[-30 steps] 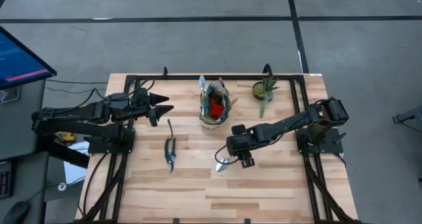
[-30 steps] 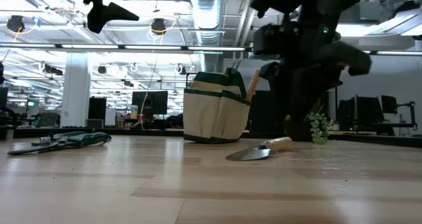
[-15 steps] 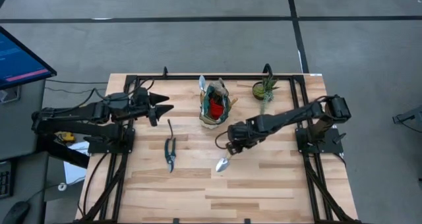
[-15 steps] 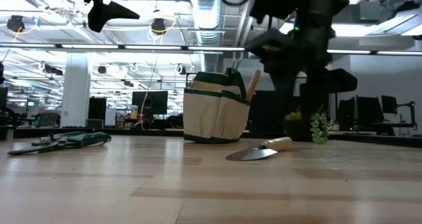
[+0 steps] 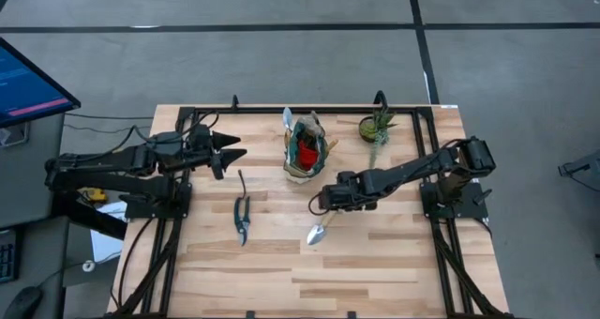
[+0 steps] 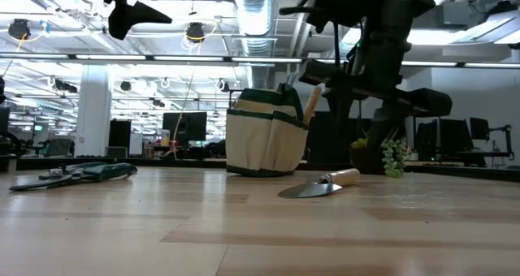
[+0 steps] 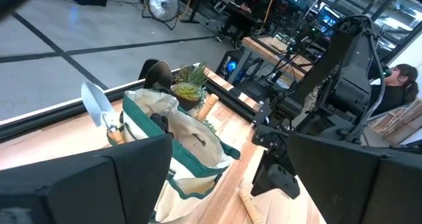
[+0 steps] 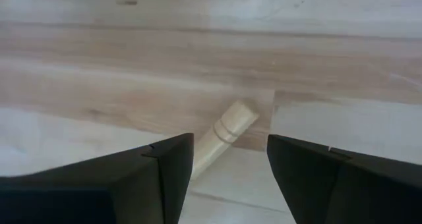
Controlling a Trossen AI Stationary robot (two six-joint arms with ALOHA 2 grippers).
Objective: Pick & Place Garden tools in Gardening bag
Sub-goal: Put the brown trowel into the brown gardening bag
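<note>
**Op:** Right gripper [image 5: 320, 205] hangs above the trowel's [image 5: 321, 229] wooden handle, fingers spread and empty; its wrist view shows the handle end [image 8: 221, 133] between the two fingers.

**Lead:** Where is everything, taking the gardening bag [image 5: 306, 150] as the mark?

**Op:** The bag stands upright with a trowel [image 5: 288, 118] and a red piece [image 5: 306, 155] already in it. The loose trowel lies flat on the table [image 5: 375, 263] just in front of the bag, toward the right arm's side. The shears [image 5: 242, 213] lie in front of it on the left arm's side. The left gripper [image 5: 234, 148] waits raised beside the bag, fingers apart.

**Lead:** Risks?

**Op:** Biggest, I'd judge: clipping the soft bag and tipping it when carrying the trowel over. Next, gripping only the handle's tip, so the heavy blade swings or slips. Smallest, closing off-centre and rolling the round handle away.
</note>
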